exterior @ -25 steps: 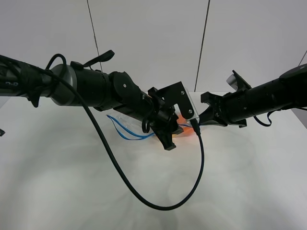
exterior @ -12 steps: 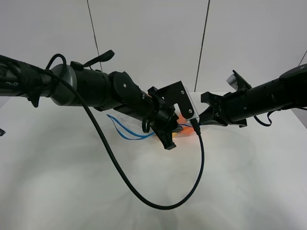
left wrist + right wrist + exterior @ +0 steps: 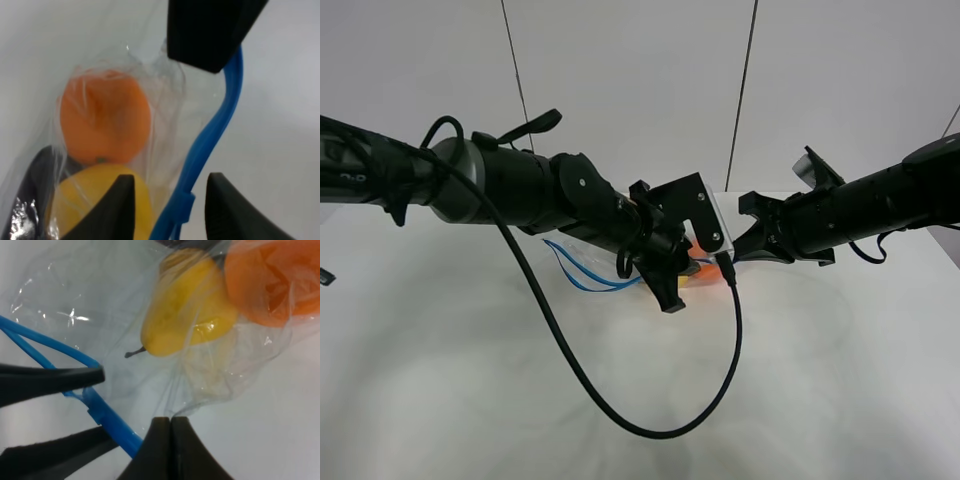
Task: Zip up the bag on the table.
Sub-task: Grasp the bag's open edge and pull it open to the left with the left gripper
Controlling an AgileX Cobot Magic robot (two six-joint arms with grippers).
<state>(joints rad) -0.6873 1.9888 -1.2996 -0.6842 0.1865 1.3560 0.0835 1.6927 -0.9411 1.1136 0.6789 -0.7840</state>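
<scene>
The clear bag [image 3: 105, 295] lies on the white table [image 3: 840, 380] between my two arms, with an orange fruit [image 3: 105, 122] and a yellow fruit [image 3: 190, 315] inside. Its blue zip strip [image 3: 220, 115] runs between the fingers of my left gripper [image 3: 171, 177], which stands open astride the strip at its slider [image 3: 100, 407]. My right gripper [image 3: 171, 419] is shut on the bag's clear edge beside the fruit. In the high view the left gripper [image 3: 672, 290] and right gripper [image 3: 735, 250] nearly meet over the bag [image 3: 698, 268].
A black cable [image 3: 650, 430] hangs from the left arm in a long loop over the table's front. Loose blue strip loops [image 3: 575, 272] lie behind the left gripper. A grey wall stands behind the table.
Almost nothing differs. The black cable loop has shifted slightly, and both grippers keep their places at the bag.
</scene>
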